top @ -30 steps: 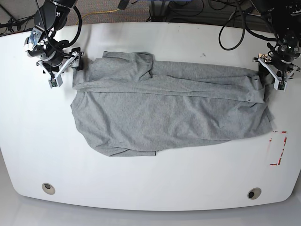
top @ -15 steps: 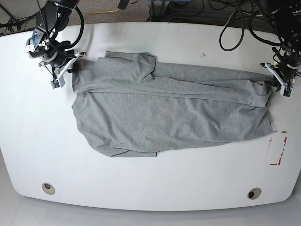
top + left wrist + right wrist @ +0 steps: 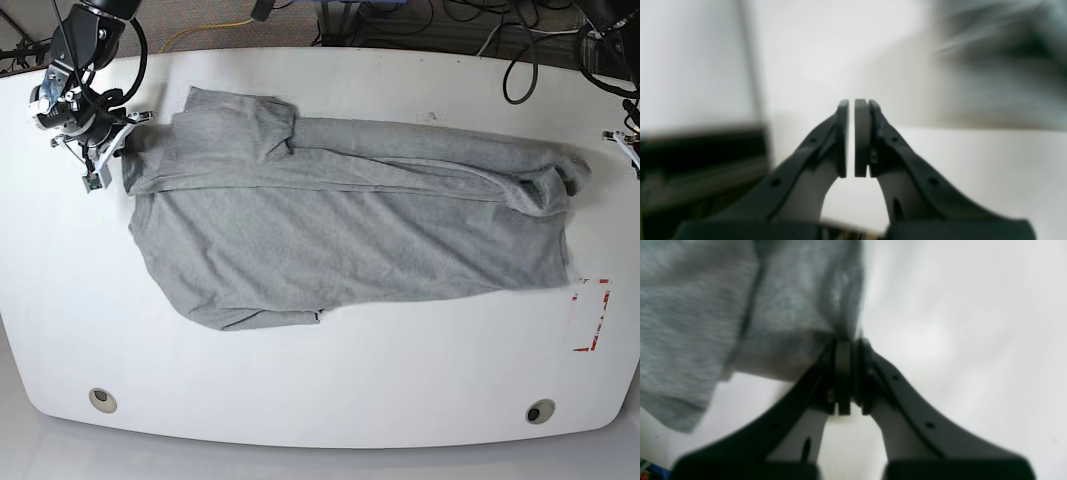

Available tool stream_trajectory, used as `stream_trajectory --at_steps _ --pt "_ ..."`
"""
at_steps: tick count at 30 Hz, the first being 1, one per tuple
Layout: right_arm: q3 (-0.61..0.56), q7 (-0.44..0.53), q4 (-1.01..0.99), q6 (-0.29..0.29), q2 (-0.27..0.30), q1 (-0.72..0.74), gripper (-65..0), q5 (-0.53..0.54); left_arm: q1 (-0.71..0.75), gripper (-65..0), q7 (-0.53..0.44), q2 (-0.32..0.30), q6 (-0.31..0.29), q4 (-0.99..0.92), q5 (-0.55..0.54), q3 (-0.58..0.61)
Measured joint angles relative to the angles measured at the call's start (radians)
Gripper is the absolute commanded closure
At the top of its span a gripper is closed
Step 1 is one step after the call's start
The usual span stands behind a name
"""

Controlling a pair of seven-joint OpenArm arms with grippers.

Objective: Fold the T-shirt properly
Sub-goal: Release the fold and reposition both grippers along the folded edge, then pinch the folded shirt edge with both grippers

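Observation:
The grey T-shirt (image 3: 340,230) lies lengthwise across the white table (image 3: 330,390), its far edge folded over in a long band. My right gripper (image 3: 108,150) is at the shirt's left end, shut on a bunched edge of the fabric (image 3: 790,323), which rises from between the pads (image 3: 842,373). At the table's right edge my left gripper (image 3: 630,140) stands apart from the shirt's crumpled right end (image 3: 565,178). In the left wrist view it (image 3: 851,103) is shut with nothing between the pads, and the shirt (image 3: 1000,50) is a grey blur beyond it.
Red tape marks (image 3: 592,315) sit on the table at the right, just past the shirt's lower corner. Two round fittings (image 3: 102,400) (image 3: 540,411) are set near the front edge. Cables (image 3: 520,60) hang behind the table's back edge.
Both grippers have shut. The right one has dragged the shirt's left end left and farther back. The left one has moved out to the right, off the shirt.

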Motion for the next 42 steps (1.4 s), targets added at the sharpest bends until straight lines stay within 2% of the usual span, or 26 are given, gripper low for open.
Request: stream_trajectory --at_steps 8,11,15,18,20,23,26,32,35,37,40,42 --pt "0.002 0.0 0.001 0.0 0.026 -0.001 0.0 0.003 -0.019 -1.4 0.0 -0.046 -0.003 -0.073 -0.014 0.005" --pt "0.001 0.0 0.003 0.0 0.021 -0.002 0.0 0.003 -0.01 -7.4 -0.001 -0.047 -0.003 -0.073 -0.013 0.005" --pt "-0.001 -0.001 0.003 0.0 0.015 -0.007 -10.6 0.005 0.028 -23.5 0.004 -0.022 -0.003 -0.042 -0.014 0.008" --pt "0.0 -0.002 0.005 0.0 0.015 -0.006 -24.4 0.002 0.035 -35.3 0.021 0.056 -0.003 0.034 -0.006 0.005" --pt "-0.001 -0.005 0.018 0.0 0.012 -0.006 -32.3 0.004 0.04 -38.9 0.05 0.107 -0.007 0.099 -0.017 0.013" --pt "0.015 -0.008 0.057 0.0 -0.013 -0.007 -41.4 0.002 0.047 -39.0 0.119 0.158 -0.01 0.188 -0.061 0.016" --pt "0.063 -0.009 0.107 0.0 -0.045 -0.006 -46.1 0.002 0.048 -39.0 0.181 0.179 -0.003 0.229 -0.087 0.026" --pt "0.08 -0.006 0.175 0.005 -0.078 -0.019 -46.8 0.01 0.043 -39.2 0.19 0.236 -0.003 0.25 -0.117 0.103" --pt "0.084 -0.018 0.175 0.008 -0.077 -0.029 -46.8 -0.003 0.023 -39.2 0.203 0.249 -0.004 0.225 -0.096 0.157" --pt "0.086 -0.016 0.182 0.007 -0.097 -0.032 -46.8 -0.002 0.002 -39.2 0.198 0.25 -0.003 0.219 -0.097 0.185" --pt "0.093 -0.014 0.18 0.011 -0.131 -0.047 -46.8 0.059 -0.014 -39.3 0.183 0.256 -0.003 0.219 -0.117 0.196" --pt "0.104 -0.016 0.179 0.011 -0.132 -0.055 -46.8 0.062 -0.028 -39.3 0.195 0.277 -0.003 0.219 -0.099 0.191"
